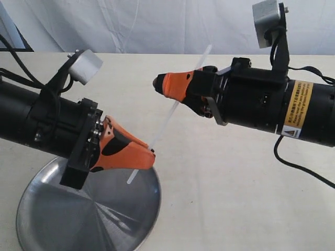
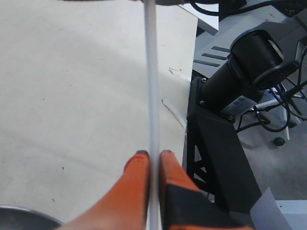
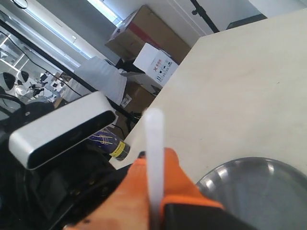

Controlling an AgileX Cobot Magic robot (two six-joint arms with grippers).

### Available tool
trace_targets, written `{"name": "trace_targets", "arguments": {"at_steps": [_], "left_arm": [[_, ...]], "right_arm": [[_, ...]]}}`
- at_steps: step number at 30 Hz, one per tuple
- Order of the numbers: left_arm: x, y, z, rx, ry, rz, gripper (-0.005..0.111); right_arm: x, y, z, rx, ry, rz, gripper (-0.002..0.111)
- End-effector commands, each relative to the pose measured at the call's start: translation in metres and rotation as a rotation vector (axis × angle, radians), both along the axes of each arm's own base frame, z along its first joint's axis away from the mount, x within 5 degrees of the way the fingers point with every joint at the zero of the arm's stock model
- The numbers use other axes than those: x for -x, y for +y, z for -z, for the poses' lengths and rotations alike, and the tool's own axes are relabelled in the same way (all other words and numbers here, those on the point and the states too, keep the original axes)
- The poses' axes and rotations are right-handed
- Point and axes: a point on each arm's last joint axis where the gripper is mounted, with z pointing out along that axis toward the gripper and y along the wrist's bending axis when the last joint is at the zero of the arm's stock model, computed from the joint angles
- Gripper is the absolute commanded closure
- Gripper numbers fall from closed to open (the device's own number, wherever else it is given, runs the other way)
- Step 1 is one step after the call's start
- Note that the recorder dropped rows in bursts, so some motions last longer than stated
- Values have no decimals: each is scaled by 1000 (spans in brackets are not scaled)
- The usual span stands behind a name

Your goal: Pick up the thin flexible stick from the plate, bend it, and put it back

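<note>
In the exterior view the thin flexible stick (image 1: 167, 117) is off the plate (image 1: 78, 225) and held in the air by both arms, straight and slanting from low on the left to high on the right. The left claw (image 1: 151, 153) is closed on it near its lower end, and a short tail pokes out below the orange fingers and shows against the plate's upper edge. The right claw (image 1: 163, 86) is clamped on it higher up, with the top end of the stick sticking out beyond the arm. The plate lies on the pale counter (image 1: 225, 183) at the lower left, partly under the left arm. In the left wrist view the stick (image 2: 152, 86) runs straight away from the left claw (image 2: 153, 158), whose two orange fingertips (image 2: 140, 160) press on it from either side, over the counter (image 2: 72, 96); a sliver of the plate (image 2: 24, 219) shows at the corner. In the right wrist view the right claw (image 3: 154, 196) grips the stick (image 3: 154, 139) between its orange fingers, its blurred end standing out past them. The plate (image 3: 261, 187) lies on the counter (image 3: 249, 72) beyond, and the left arm's grey camera box (image 3: 62, 129) is alongside.
</note>
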Motion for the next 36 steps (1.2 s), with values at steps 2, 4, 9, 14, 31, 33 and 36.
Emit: {"name": "trace_targets", "arguments": {"at_steps": [2,4,9,14,31,33,36], "left_arm": [[7,-3,-11,102,-30,76,107],[7,-3,-11,109,-42,87,107],[7,-3,-13,125,-53,89,107],[7,-4,-17,182,-77,97,107],[4,-7,-24,267,-160,77,107],[3,-7,-25,277,-167,72,107],[3,-7,-26,289,-181,68,107]], "right_arm": [[-4,-2,3,62,-15,36,108],[-4,-2,3,77,-20,42,108],[-4,-3,4,84,-24,44,108],[-5,-2,5,96,-34,42,108],[-10,0,14,119,-22,45,108],[-10,0,14,119,-22,45,108],[-10,0,14,119,-22,45,108]]}}
